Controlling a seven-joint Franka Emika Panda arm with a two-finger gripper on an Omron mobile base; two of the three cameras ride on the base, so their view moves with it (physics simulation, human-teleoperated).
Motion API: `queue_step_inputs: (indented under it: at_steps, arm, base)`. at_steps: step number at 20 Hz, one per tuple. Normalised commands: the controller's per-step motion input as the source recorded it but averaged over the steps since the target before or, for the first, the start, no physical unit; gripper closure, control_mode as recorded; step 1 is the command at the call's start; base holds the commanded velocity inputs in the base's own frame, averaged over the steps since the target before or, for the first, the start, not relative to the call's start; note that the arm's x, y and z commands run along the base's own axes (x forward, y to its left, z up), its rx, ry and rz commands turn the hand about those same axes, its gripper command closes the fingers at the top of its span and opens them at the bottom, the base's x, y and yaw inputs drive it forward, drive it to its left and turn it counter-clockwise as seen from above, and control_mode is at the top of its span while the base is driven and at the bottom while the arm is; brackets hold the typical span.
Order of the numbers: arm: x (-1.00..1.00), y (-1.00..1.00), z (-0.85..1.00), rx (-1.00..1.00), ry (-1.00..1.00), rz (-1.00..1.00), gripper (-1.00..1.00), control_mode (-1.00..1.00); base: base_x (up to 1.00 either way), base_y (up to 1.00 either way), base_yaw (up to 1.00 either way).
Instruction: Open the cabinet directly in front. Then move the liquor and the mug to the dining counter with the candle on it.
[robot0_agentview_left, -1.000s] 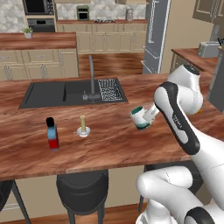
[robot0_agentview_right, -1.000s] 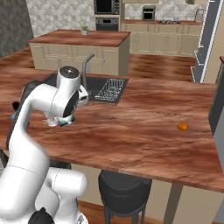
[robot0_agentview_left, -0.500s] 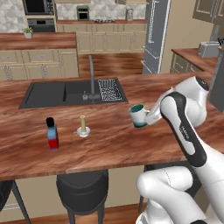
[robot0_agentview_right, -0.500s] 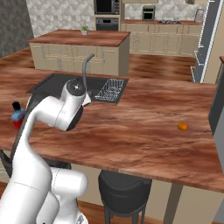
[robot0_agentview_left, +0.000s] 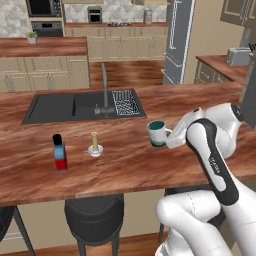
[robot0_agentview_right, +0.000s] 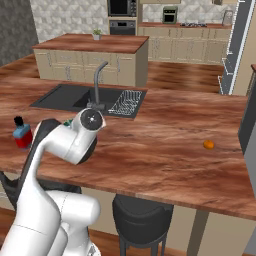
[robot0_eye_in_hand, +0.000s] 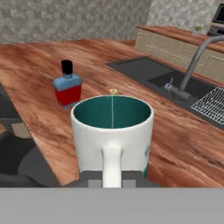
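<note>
Now the claw (robot0_agentview_left: 170, 139) grips the mug (robot0_agentview_left: 157, 133) at its handle side, upright just above the worktop (robot0_agentview_left: 125, 165), right of the candle (robot0_agentview_left: 94, 143) and bottle (robot0_agentview_left: 59, 153). Lower it level, then release.

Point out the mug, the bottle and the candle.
mug (robot0_agentview_left: 157, 133): left base view, on its white outer wall.
bottle (robot0_agentview_left: 60, 153): left base view, where the blue shoulders meet the red lower body.
candle (robot0_agentview_left: 94, 141): left base view, on the pale stick above its dish.
</note>
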Motion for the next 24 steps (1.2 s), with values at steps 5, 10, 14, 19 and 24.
queue_step_inputs:
  at_steps: [5, 10, 14, 19, 24]
  arm:
    - [0.45, 0.17, -0.22, 0.08, 0.0, 0.02, 1.0, -1.0]
    - [0.58, 0.21, -0.24, 0.16, 0.0, 0.04, 1.0, -1.0]
    - [0.51, 0.16, -0.22, 0.16, 0.0, 0.05, 1.0, -1.0]
    - [0.31, 0.16, -0.06, 0.03, 0.1, 0.04, 1.0, -1.0]
    - [0.04, 0.0, -0.06, 0.0, 0.08, 0.0, 1.0, -1.0]
  base:
    - [0.0, 0.0, 0.0]
    - [0.0, 0.0, 0.0]
    - [0.0, 0.0, 0.0]
    - [0.0, 0.0, 0.0]
    - [0.0, 0.0, 0.0]
